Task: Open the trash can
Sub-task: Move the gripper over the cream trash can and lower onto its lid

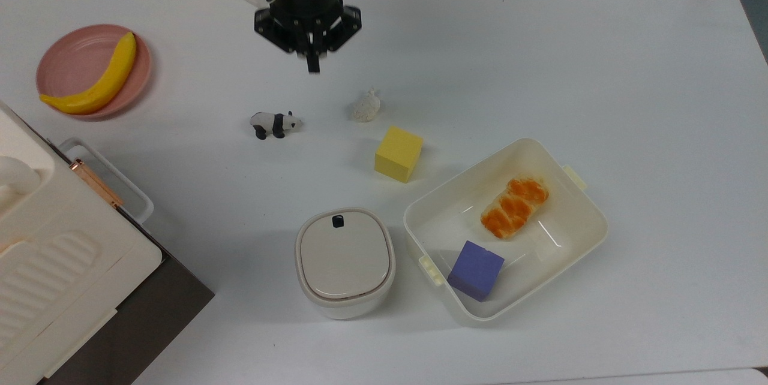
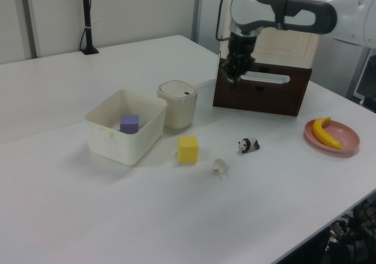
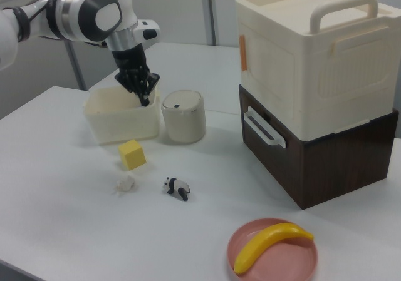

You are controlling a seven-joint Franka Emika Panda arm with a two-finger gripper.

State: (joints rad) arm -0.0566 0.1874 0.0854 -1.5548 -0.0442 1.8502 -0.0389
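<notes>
At the near edge of the white table (image 3: 56,231) in the right view, a round pink plate (image 3: 241,246) is carrying a yellow banana (image 3: 270,243). Further in, a small black-and-white panda figure (image 3: 177,188) is standing on the tabletop, and a small white crumpled lump (image 3: 125,183) is lying near it, toward the right view's left. Just beyond the lump a yellow foam cube (image 3: 132,154) is sitting. On the right view's right, a cream plastic box with handles (image 3: 313,62) is resting on a dark brown wooden drawer unit (image 3: 326,162).

Behind the cube the trash can (image 3: 183,123) – a small white rounded-square bin – is standing upright with its flat beige-grey lid (image 3: 182,100) lying shut and a small black button (image 3: 177,106) showing at the rim. It is sitting just beside a larger cream rectangular tub (image 3: 119,121). In the top view, the tub is holding a purple cube (image 1: 476,270) and an orange-glazed bread piece (image 1: 514,207).

Farthest back, the black two-finger gripper (image 1: 312,65) is hanging over bare table, pointing down, well apart from the trash can – its fingers are pressing together with nothing between them.
</notes>
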